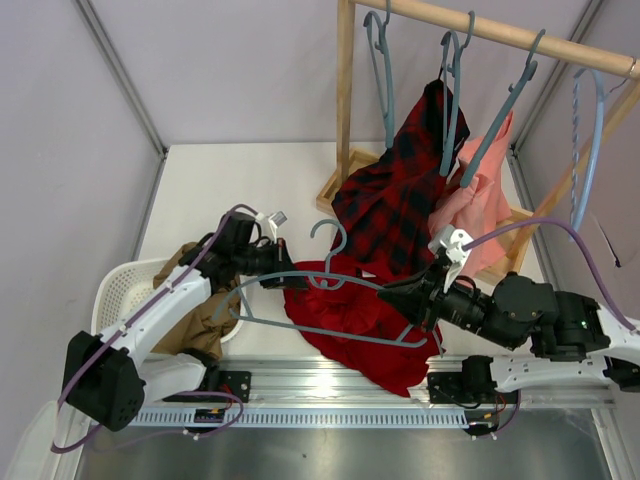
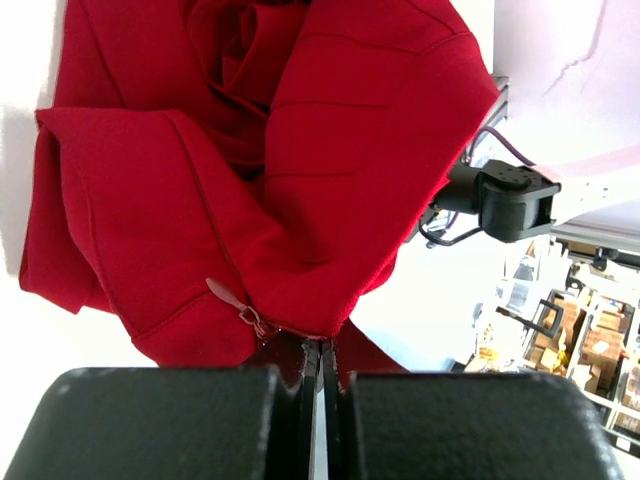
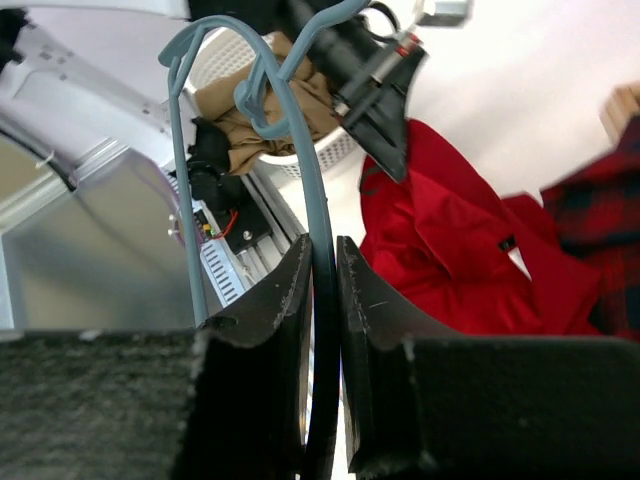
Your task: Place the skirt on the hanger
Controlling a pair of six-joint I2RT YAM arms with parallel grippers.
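Far-left tabletop open; right side and near edge crowded.
The far-left quarter of the tabletop (image 1: pixel 230 180) lies bare, a wide way in. At the far-right corner the wooden rack (image 1: pixel 345 100) and the plaid garment (image 1: pixel 395 200) hanging low from it block passage. The hanger (image 1: pixel 342 245) spans the near-middle over the skirt (image 1: pixel 350 310), and the basket (image 1: pixel 125 285) sits at the near-left corner.

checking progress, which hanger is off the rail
The grey-blue hanger clamped in the right pincer, high over the red skirt; the other hangers all hang on the wooden rail.
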